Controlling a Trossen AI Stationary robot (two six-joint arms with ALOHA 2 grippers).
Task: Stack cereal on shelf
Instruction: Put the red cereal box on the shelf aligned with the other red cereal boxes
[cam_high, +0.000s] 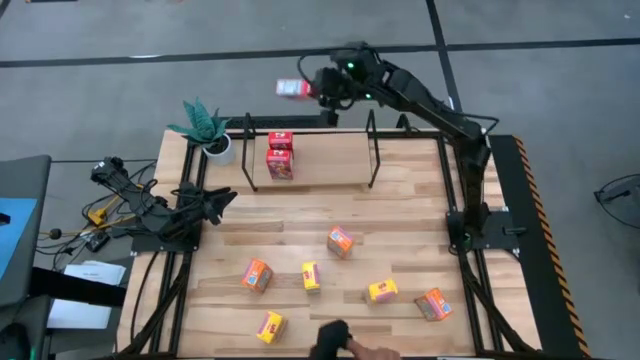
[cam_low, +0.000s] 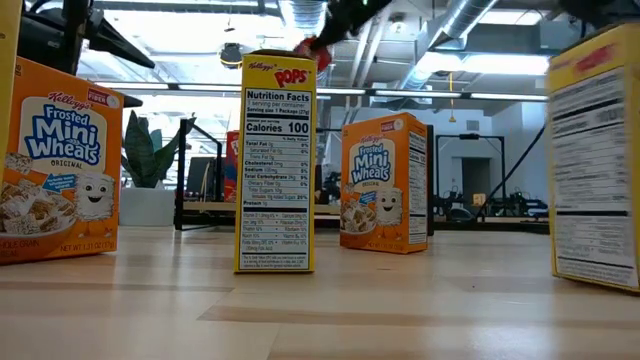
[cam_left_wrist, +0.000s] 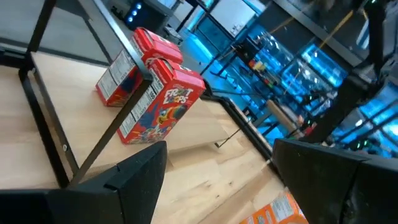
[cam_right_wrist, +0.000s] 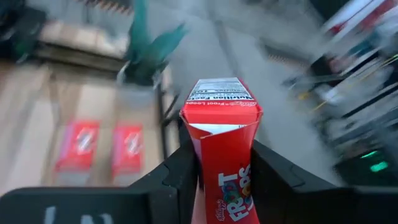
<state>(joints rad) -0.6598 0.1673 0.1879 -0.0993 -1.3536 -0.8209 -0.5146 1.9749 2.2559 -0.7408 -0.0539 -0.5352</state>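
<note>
My right gripper (cam_high: 318, 88) is raised over the table's far edge, behind the shelf (cam_high: 372, 150), and is shut on a red cereal box (cam_high: 293, 88). Two more red boxes (cam_high: 279, 154) stand on the shelf's wooden base near its left end; they also appear in the left wrist view (cam_left_wrist: 149, 93). Three orange and three yellow boxes stand scattered on the near half of the table, among them an orange one (cam_high: 340, 240) and a yellow one (cam_high: 311, 276). My left gripper (cam_left_wrist: 217, 165) waits open at the table's left side (cam_high: 205, 203). My right gripper pinches the red box between its two fingers (cam_right_wrist: 180, 171), which press on the box's two broad faces at its upper part (cam_right_wrist: 227, 180). The box is lifted clear. Its bottom end (cam_right_wrist: 221, 93) sticks out past the fingertips toward the table's left.
A white potted plant (cam_high: 208, 128) stands at the far left corner beside the shelf. The shelf's upright black rods (cam_high: 248, 150) rise at both ends. A person's hand (cam_high: 350, 342) shows at the near edge. Bare wood lies between the shelf and the scattered boxes.
</note>
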